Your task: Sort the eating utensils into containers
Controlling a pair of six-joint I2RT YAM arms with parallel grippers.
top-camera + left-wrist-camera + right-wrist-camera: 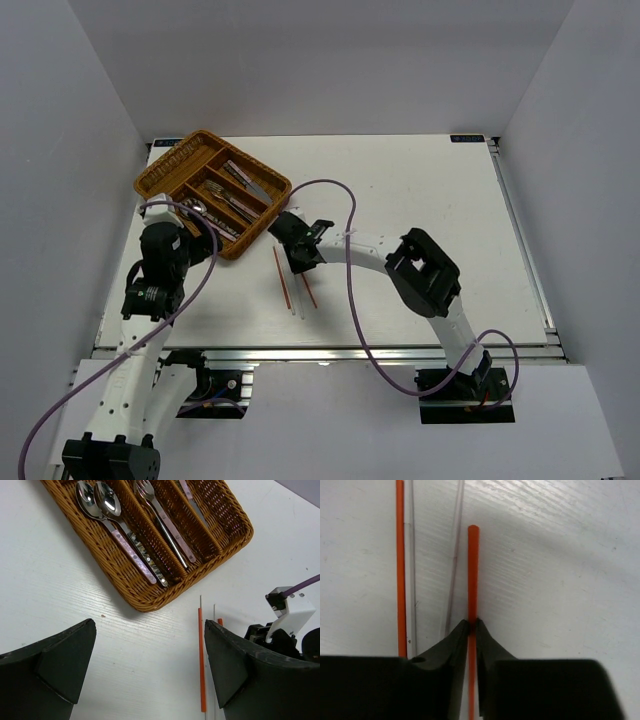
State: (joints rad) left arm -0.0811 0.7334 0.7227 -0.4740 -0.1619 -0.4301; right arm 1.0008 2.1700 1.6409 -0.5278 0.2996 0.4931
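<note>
The right gripper (pixel 472 622) is down on the table (pixel 430 200), just in front of the tray (pixel 160 172). Its two black tips pinch a red chopstick (pixel 472 570) from both sides. The stick lies flat on the table. One end pokes out past the tips. The rest runs back under the gripper, so I cannot tell how far along it is held. Beside it lie two white chopsticks (pixel 411 555), and past them the other red chopstick (pixel 400 565). None of those are in the grip.

The left gripper (pixel 150 655) hangs over the table near a corner of the tray. Its jaws are wide apart and there is nothing in them. In the tray, the spoons (pixel 100 505) lie in one long slot and a fork (pixel 150 495) lies in the next.

The step now looks like picking up the red chopstick. The stick is thin and round, so it can roll or slip. A firm squeeze comes first. Then lift straight up, so the tips do not bump the white sticks. If the hold is off the middle, one end may dip, so go slowly. Turn the stick to point the same way as a long slot. Bring it down low into the slot before letting go. From above, the far slot looks free, and I think that is a good home for it.
</note>
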